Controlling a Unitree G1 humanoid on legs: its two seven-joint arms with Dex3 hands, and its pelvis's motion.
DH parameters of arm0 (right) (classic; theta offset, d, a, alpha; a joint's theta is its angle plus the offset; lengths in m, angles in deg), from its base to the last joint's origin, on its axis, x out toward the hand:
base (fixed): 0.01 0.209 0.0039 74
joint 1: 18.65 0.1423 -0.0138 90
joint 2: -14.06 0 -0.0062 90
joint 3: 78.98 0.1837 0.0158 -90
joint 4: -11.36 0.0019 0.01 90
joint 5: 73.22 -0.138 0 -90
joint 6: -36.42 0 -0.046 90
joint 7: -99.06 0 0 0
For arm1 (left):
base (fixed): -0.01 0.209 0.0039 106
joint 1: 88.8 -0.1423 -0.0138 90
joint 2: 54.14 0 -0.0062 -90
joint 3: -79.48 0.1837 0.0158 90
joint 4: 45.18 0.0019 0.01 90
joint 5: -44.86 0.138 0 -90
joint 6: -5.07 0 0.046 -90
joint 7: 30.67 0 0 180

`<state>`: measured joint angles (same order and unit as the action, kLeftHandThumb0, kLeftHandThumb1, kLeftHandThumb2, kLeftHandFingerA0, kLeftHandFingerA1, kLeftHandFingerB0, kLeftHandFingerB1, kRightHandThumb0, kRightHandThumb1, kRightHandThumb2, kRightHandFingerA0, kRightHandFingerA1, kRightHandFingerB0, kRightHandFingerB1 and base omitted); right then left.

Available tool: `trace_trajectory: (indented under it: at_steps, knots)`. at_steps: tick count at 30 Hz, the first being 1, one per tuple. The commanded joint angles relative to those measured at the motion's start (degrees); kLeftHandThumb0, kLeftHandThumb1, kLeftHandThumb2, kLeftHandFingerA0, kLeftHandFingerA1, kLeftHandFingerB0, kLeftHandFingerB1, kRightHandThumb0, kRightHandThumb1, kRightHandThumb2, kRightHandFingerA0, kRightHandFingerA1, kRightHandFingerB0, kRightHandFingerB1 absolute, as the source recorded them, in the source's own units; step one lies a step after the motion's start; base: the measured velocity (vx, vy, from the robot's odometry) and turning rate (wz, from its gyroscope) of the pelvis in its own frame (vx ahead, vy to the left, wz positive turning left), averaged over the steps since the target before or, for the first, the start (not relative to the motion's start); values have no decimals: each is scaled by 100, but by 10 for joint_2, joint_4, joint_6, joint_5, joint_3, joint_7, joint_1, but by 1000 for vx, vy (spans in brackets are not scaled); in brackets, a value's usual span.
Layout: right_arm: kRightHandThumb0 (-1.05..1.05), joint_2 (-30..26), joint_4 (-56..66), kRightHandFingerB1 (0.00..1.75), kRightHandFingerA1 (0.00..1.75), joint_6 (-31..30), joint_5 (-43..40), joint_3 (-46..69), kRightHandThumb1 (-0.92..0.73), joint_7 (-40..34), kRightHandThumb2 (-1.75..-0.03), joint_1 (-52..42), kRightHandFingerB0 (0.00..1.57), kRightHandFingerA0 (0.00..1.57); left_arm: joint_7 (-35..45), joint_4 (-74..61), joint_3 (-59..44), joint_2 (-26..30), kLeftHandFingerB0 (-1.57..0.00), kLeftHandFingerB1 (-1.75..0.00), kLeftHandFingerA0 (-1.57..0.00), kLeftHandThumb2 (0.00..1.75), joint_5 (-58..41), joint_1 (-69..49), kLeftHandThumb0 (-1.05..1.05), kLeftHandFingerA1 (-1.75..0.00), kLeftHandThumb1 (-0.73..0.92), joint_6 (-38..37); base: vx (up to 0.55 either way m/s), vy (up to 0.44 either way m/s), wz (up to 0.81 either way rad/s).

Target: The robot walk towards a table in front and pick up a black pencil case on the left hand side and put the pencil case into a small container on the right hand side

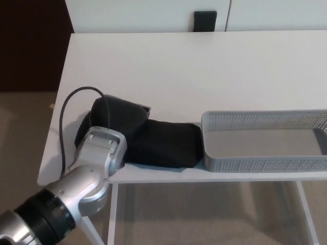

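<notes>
A white bench (194,66) fills most of the view. Near its front edge lies a black pencil case (166,144), its right end touching the left wall of a grey mesh container (255,163) that sits at the right and runs off the picture's edge. The left hand (115,117) rests over the case's left end, its fingers gripping it. Behind it the silver wrist (97,163) and forearm come in from the lower left, with a black cable (69,102) looping above. A small black object (205,21) stands beyond the far edge.
</notes>
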<state>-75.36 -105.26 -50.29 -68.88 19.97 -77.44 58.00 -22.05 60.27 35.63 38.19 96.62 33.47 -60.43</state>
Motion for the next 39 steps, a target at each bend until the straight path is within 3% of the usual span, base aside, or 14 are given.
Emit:
trace_trajectory:
  at_steps: [1,3,4,7,8,11,12,13,23,30,33,35,36,39]
  knots:
    - [-30,-6,-14,37,40,-5,-6,4,-57,1,-57,6,47,61,-71,-38,-86,16,-47,-141,-64,46,-104,-50,-11,-175,70,-168,0,0,0]
    - [-30,-6,-12,37,40,-2,-10,4,-57,5,-58,4,46,62,-52,-43,-109,12,-47,-139,-62,47,-116,-42,-9,-175,71,-168,0,0,0]
    - [-30,-5,-7,37,40,0,-12,5,-57,8,-58,1,47,62,-25,-54,-133,4,-51,-120,-67,47,-134,-38,-16,-175,69,-149,0,0,0]
    - [-39,-5,-2,47,51,0,-12,3,-48,11,-74,-3,39,53,6,-57,-163,4,-53,-130,-62,48,-152,-22,-9,-175,69,-154,0,0,0]
    - [-30,-6,-12,38,41,4,-13,4,-58,11,-57,2,46,60,16,-57,-177,10,-42,-158,-63,57,-157,-6,-11,-175,63,-156,0,0,0]
    - [-31,-7,-23,38,40,5,-10,3,-58,8,-57,8,48,61,36,-62,-201,17,-38,-167,-64,55,-147,21,-8,-175,63,-148,0,0,0]
    - [-40,-7,-21,47,50,2,-9,3,-48,7,-73,9,43,54,45,-66,-205,22,-41,-162,-64,56,-141,32,-7,-175,62,-140,0,0,0]
    - [-31,-8,-18,37,40,-2,-6,1,-58,5,-57,10,47,60,62,-74,-212,32,-44,-157,-65,56,-132,49,-8,-175,61,-129,0,0,0]
    - [-33,-16,-27,37,39,-6,-8,1,-58,13,-57,27,47,58,138,-71,-228,106,-47,-152,-65,50,-133,108,-7,-175,65,-136,0,0,0]
    - [-32,-11,-36,38,40,3,-11,0,-58,13,-57,27,48,58,210,-95,-246,40,-46,-164,-62,55,-186,151,-6,-175,64,-72,0,0,0]
    - [-33,-15,-43,38,40,8,-6,-3,-59,13,-57,28,48,59,246,-74,-247,-24,-51,-164,-65,52,-224,188,-15,-175,65,-36,0,0,0]
    - [-33,-12,-45,38,40,8,-6,-4,-59,12,-58,33,47,58,273,-60,-238,-53,-64,-139,-73,60,-231,216,-24,-159,63,-19,0,0,0]
    - [-35,-13,-46,37,39,7,-7,-4,-59,12,-58,36,46,57,282,-61,-236,-70,-51,-160,-65,54,-237,226,-22,-171,68,-8,0,0,0]
    - [-36,-16,-49,37,38,2,1,-10,-59,9,-58,42,47,57,303,-68,-220,-117,-58,-167,-75,57,-245,252,-33,-175,63,21,0,0,0]
